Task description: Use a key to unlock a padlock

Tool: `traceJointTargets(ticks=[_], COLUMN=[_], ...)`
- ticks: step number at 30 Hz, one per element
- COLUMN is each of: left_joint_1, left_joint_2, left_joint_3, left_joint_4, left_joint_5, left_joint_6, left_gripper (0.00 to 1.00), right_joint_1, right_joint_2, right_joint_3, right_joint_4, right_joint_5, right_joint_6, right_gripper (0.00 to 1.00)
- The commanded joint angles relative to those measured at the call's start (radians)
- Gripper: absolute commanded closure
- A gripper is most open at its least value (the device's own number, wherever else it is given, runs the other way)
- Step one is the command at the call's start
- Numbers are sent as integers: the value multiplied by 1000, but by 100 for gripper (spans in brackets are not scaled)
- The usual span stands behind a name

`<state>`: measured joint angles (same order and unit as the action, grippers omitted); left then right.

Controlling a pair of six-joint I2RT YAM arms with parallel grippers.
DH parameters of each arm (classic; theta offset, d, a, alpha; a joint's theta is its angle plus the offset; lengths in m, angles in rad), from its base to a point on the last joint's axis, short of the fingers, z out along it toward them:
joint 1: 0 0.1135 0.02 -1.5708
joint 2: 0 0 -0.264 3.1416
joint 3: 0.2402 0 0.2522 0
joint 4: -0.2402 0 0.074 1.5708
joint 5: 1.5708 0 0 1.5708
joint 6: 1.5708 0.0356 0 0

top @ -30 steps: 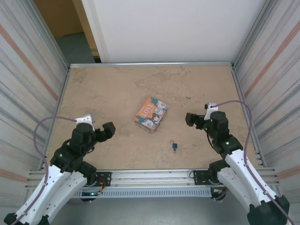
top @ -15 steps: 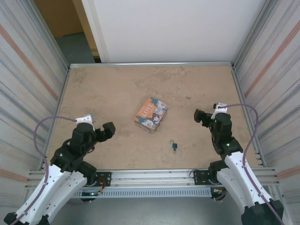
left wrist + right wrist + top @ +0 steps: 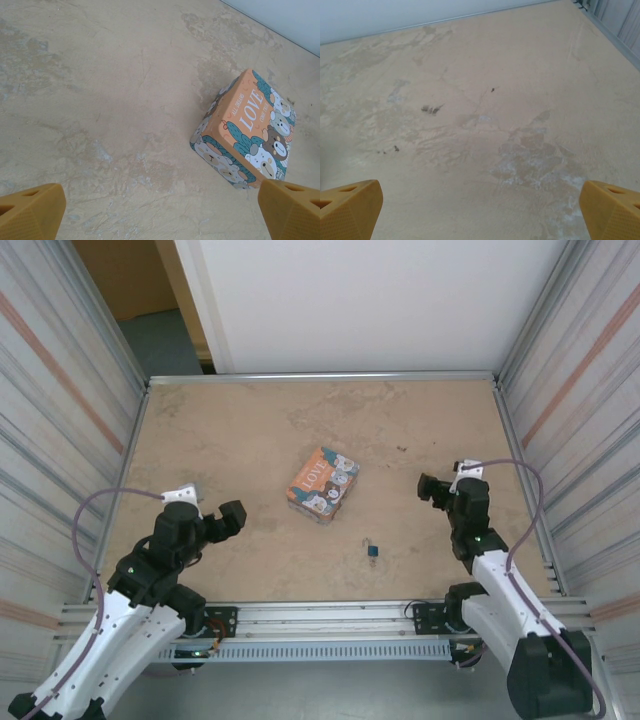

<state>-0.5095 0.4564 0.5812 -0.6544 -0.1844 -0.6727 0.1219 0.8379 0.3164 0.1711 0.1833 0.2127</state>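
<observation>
While fingers (image 3: 31, 210) spread, left arm (image 3: 160, 550), right arm (image 3: 472, 525) flank padlock (image 3: 372, 550), folded.

Your padlock (image 3: 372, 551), tiny dark blue block, pale loop at its far end, toward the tabletop's (image 3: 250, 430) near edge.

This is a robot test cell in a lab or workshop, not a lived-in room. A worn, stained beige table (image 3: 250, 430) fills the middle of the top view. It is boxed in by ribbed grey panels along the left edge (image 3: 60, 420) and the right edge (image 3: 585, 390), and by a plain white board (image 3: 360, 300) across the top. Along the bottom runs an aluminium rail (image 3: 330, 612) with slotted cable trunking (image 3: 320, 650) beneath it. Bolted to the rail are a left arm (image 3: 110, 615) and a right arm (image 3: 500, 590), both white and black. In the upper left corner, past the enclosure, an orange-brown wall (image 3: 120, 275) and a grey-blue floor (image 3: 165, 340) show.
</observation>
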Motion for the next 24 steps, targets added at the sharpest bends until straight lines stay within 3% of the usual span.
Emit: traceJointTargets(ticks=[1, 12, 16, 24], left_joint_1=[11, 14, 16, 19], left_joint_2=[-1, 4, 7, 9], left_joint_3=[-7, 2, 4, 20], left_joint_4=[-7, -19, -10, 14], left_joint_5=[-21, -86, -119, -167], left_joint_6=[12, 28, 50, 115], left_gripper=[1, 1, 1, 1], right_joint_1=[-17, -38, -44, -90], right_joint_2=[74, 395, 456, 496], right_joint_3=[-48, -65, 37, -26], right_joint_4=[170, 592, 456, 646], right_joint_5=[1, -82, -208, -234], right_joint_6=[-59, -123, -199, -234], right_gripper=[1, 1, 1, 1])
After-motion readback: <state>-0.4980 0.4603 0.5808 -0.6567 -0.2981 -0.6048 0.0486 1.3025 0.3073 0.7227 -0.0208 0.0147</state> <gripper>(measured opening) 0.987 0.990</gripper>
